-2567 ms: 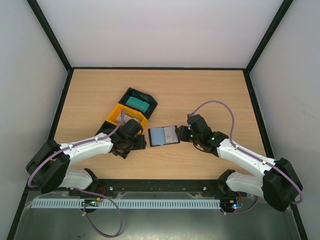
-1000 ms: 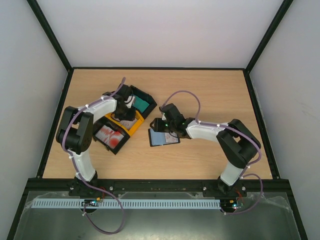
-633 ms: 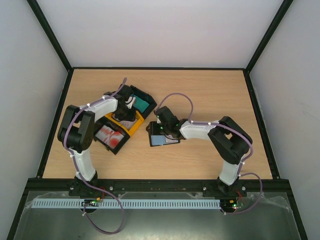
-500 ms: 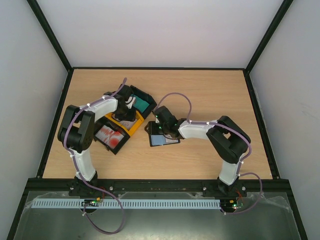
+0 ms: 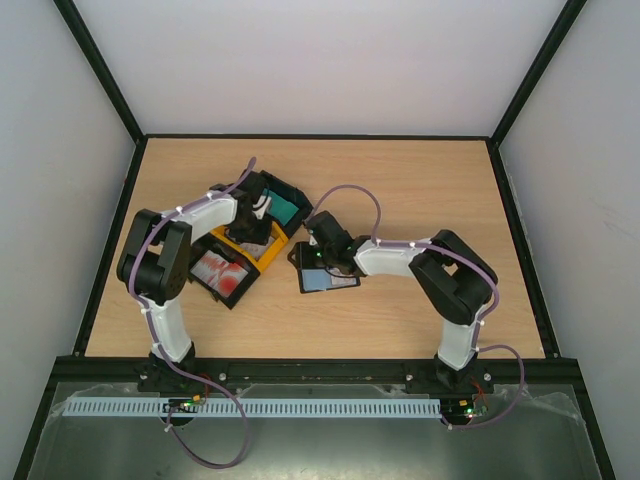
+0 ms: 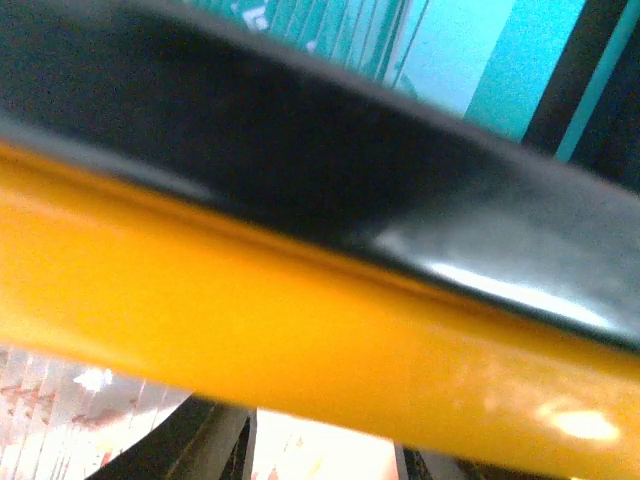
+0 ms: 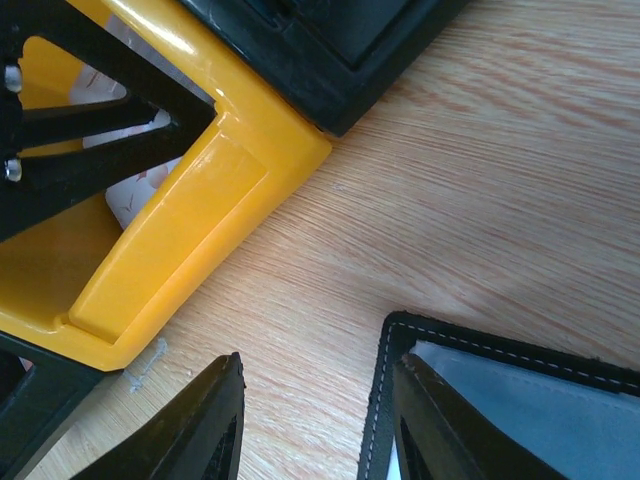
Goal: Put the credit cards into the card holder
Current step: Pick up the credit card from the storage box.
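Observation:
The card holder lies open on the table, its blue-grey inside up. In the right wrist view its stitched left edge sits between my fingers. My right gripper is open, one finger over the holder's inner face and the other over bare wood. Teal cards fill the far black tray. Red-and-white cards fill the near black tray. My left gripper is open, low in the yellow tray, with pale white-pink cards between its fingers.
The three trays stand in a diagonal row left of the card holder. The yellow tray's rim and the black tray's rim are very close to the left wrist camera. Black frame rails edge the table.
Both arms have swung out from the near edge. Over the last second my right gripper slid left to the card holder's left edge. My left gripper has stayed at the yellow tray.

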Robot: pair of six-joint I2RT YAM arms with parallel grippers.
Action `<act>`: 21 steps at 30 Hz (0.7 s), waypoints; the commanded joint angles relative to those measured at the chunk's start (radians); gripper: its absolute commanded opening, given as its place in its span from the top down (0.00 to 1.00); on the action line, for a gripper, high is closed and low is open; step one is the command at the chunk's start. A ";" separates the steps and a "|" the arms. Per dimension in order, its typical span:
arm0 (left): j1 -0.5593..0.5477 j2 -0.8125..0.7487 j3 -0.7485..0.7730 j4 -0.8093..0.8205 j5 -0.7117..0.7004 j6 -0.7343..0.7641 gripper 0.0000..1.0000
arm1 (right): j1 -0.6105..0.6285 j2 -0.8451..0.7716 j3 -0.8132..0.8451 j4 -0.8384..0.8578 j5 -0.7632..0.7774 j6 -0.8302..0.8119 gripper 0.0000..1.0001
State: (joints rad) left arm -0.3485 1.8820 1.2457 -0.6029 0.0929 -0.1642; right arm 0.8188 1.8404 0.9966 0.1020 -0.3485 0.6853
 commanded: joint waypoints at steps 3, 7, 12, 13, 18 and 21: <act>-0.004 -0.001 0.023 -0.056 0.034 -0.004 0.64 | 0.005 0.030 0.042 -0.007 -0.009 0.004 0.59; -0.006 -0.027 0.042 -0.072 0.088 -0.010 0.65 | 0.006 0.035 0.043 -0.003 -0.010 0.008 0.59; -0.010 -0.052 0.043 -0.076 0.143 -0.021 0.66 | 0.006 0.033 0.041 -0.003 -0.009 0.011 0.59; -0.011 -0.056 0.042 -0.078 0.150 -0.024 0.66 | 0.006 0.033 0.040 -0.003 -0.009 0.012 0.59; -0.017 -0.079 0.036 -0.089 0.176 -0.038 0.68 | 0.005 0.031 0.036 -0.001 -0.007 0.015 0.59; -0.024 -0.102 0.028 -0.093 0.198 -0.050 0.69 | 0.005 0.030 0.034 -0.001 -0.003 0.019 0.59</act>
State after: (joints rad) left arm -0.3534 1.8301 1.2633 -0.6506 0.2157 -0.1913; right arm 0.8188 1.8629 1.0145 0.1024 -0.3607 0.6964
